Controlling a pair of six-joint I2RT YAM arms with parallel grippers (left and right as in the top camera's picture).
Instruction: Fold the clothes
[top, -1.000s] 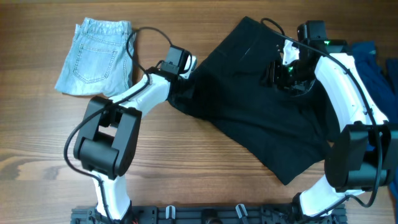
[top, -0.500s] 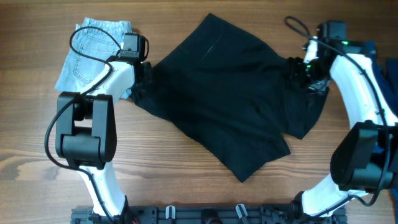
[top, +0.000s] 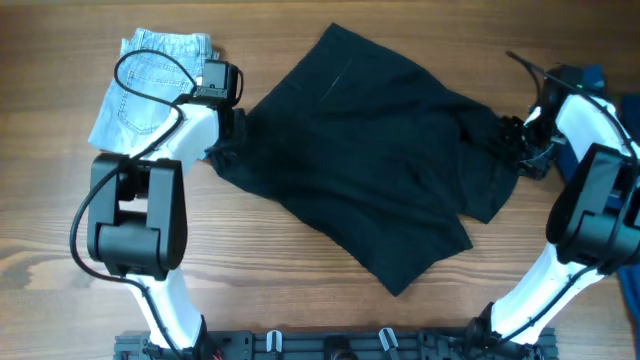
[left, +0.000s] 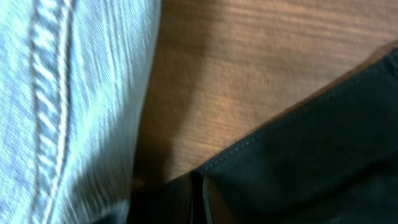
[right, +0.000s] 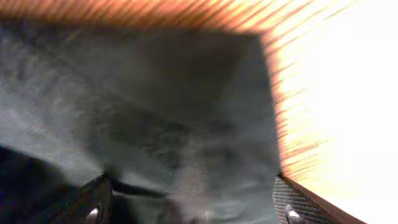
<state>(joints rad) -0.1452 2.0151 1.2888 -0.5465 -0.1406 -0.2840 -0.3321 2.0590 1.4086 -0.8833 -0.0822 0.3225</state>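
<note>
1. The black shorts (top: 370, 160) have slid left and spread out; they lie flat mid-table, not yet folded.
2. The left gripper (top: 228, 125) pinches their left hem, fingers pressed together.
3. The right gripper (top: 517, 140), at their right edge, has its fingers spread and holds nothing.
4. The denim shorts (top: 155, 90), left of them, look folded already.

Just outside the left gripper (top: 226, 140), small pale-blue denim shorts (top: 150, 88) are lying as the nearest obstacle. Only a narrow strip of bare wooden table (left: 249, 68) is showing between that denim and the large black soft-fabric shorts (top: 370, 170) that its closed jaws are pinching. Toward the robot's base from this gripper, open wood is stretching wide. The right gripper (top: 516, 142), fingers spread, is standing over the black cloth's edge. On its outer side, a royal-blue garment (top: 593, 75) is crowding the table's edge. Between both arms, nearer the base than the black shorts, bare wood is leaving room to pass.
</note>
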